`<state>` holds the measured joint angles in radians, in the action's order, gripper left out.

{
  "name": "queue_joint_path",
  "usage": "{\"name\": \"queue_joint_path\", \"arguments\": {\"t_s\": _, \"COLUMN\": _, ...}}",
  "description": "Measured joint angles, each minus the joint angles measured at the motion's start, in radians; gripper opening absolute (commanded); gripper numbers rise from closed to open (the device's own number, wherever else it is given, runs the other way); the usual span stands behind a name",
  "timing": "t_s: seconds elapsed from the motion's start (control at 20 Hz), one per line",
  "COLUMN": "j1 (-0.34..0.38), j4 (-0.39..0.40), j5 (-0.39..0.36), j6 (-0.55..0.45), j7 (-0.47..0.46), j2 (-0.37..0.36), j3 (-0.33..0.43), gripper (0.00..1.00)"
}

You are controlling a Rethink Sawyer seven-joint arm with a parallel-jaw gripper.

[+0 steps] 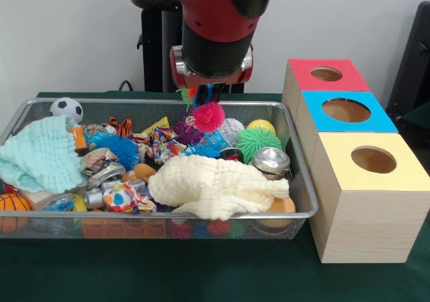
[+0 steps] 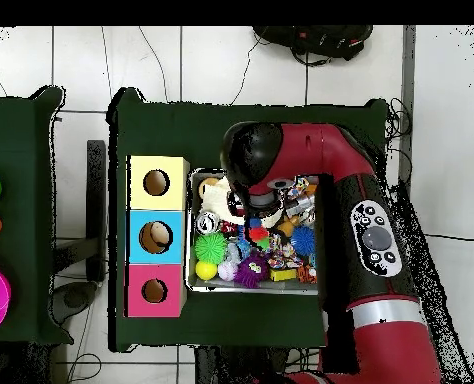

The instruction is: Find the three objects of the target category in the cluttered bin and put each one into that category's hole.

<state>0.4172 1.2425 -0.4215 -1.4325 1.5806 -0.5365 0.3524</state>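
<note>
Your bin point(image 1: 301, 181) is packed: mint cloth point(image 1: 39, 155) far left, soccer ball point(image 1: 66, 108) in the back-left corner, cream cloth point(image 1: 211, 186) at the front, green spiky ball point(image 1: 258, 141) and a can point(image 1: 271, 161) at its right end. The gripper point(image 1: 201, 95) hangs over the back middle; a pink spiky ball point(image 1: 209, 117) is held in its jaws. Right of the bin, three boxes touch: red point(image 1: 326, 74), blue point(image 1: 345, 110), yellow point(image 1: 373, 160), one hole each. Open surface point(image 1: 201, 275) in front.

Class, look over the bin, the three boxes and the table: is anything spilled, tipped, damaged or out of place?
Nothing stands out. The clutter stays inside the wire bin, the three boxes stand upright in a row, and no object lies on the green table.
</note>
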Motion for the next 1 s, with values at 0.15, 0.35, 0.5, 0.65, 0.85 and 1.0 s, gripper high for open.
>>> {"name": "queue_joint_path", "arguments": {"t_s": 0.15, "j1": 0.000, "j4": 0.020, "j5": 0.007, "j6": 0.000, "j7": 0.000, "j2": -0.009, "j3": -0.003, "gripper": 0.00}}
{"name": "queue_joint_path", "arguments": {"t_s": 0.35, "j1": 0.000, "j4": 0.072, "j5": 0.016, "j6": 0.001, "j7": 0.000, "j2": -0.030, "j3": -0.011, "gripper": 0.00}}
{"name": "queue_joint_path", "arguments": {"t_s": 0.5, "j1": 0.000, "j4": 0.100, "j5": 0.022, "j6": 0.006, "j7": 0.000, "j2": -0.041, "j3": -0.017, "gripper": 0.00}}
{"name": "queue_joint_path", "arguments": {"t_s": 0.65, "j1": -0.003, "j4": 0.128, "j5": 0.032, "j6": 0.019, "j7": 0.000, "j2": -0.053, "j3": -0.024, "gripper": 0.00}}
{"name": "queue_joint_path", "arguments": {"t_s": 0.85, "j1": -0.018, "j4": 0.177, "j5": 0.050, "j6": 0.051, "j7": 0.000, "j2": -0.081, "j3": -0.040, "gripper": 0.00}}
{"name": "queue_joint_path", "arguments": {"t_s": 1.0, "j1": -0.029, "j4": 0.198, "j5": 0.060, "j6": 0.072, "j7": 0.000, "j2": -0.095, "j3": -0.048, "gripper": 0.00}}
